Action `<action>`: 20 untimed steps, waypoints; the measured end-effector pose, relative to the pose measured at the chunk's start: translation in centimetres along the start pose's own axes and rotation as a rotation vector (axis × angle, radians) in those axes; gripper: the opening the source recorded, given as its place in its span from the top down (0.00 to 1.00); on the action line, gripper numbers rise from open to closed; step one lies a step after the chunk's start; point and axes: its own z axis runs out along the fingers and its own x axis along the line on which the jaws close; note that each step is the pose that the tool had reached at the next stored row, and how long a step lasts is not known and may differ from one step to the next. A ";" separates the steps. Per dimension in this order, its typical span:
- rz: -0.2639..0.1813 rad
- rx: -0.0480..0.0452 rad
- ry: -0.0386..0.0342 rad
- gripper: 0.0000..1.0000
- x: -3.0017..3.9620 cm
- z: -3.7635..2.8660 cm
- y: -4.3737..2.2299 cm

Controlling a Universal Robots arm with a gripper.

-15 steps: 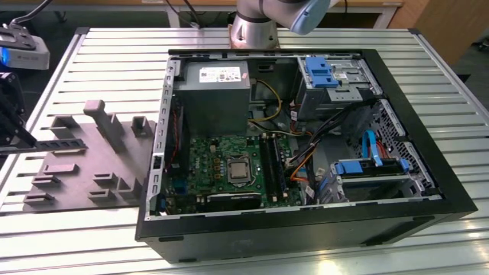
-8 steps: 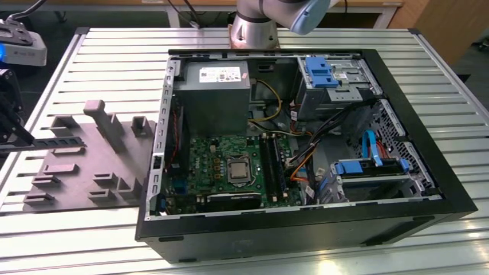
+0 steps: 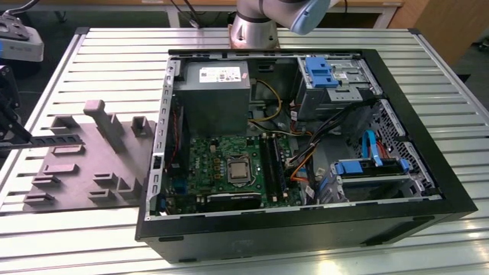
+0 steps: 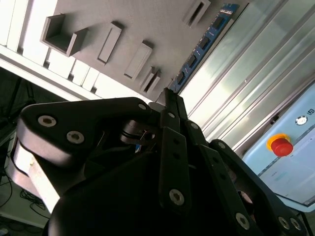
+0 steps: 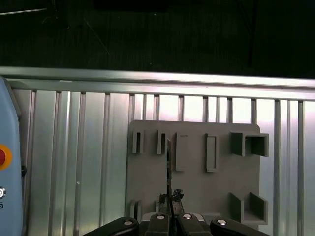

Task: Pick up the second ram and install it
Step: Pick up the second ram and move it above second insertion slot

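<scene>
My gripper [image 3: 17,142] stands at the exterior view's far left edge, shut on one end of the second ram [image 3: 54,139]. The ram is a long thin dark stick that reaches out level over the grey fixture block [image 3: 91,166]. In the second wrist view the fingertips [image 4: 170,98] pinch the stick [image 4: 204,44], and its row of chips runs away from the gripper [image 4: 171,94]. The first wrist view has the ram [image 5: 168,164] edge-on as a thin line rising from the gripper [image 5: 170,199] above the fixture [image 5: 197,187].
The open computer case [image 3: 306,229] lies on the slatted aluminium table [image 3: 114,51], to the exterior view's right of the fixture. Long black memory slots [image 3: 273,166] sit beside the processor [image 3: 238,170]. Cables, a power supply [image 3: 210,94] and blue drive brackets crowd the case. A red stop button [image 4: 281,145] is on a pale box.
</scene>
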 end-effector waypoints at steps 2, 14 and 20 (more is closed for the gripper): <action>0.000 0.0001 0.0000 0.88 -0.01 -0.16 0.00; 0.000 0.0004 0.0001 0.88 -0.03 -1.08 0.03; 0.000 0.0006 0.0001 0.88 -0.04 -1.51 0.05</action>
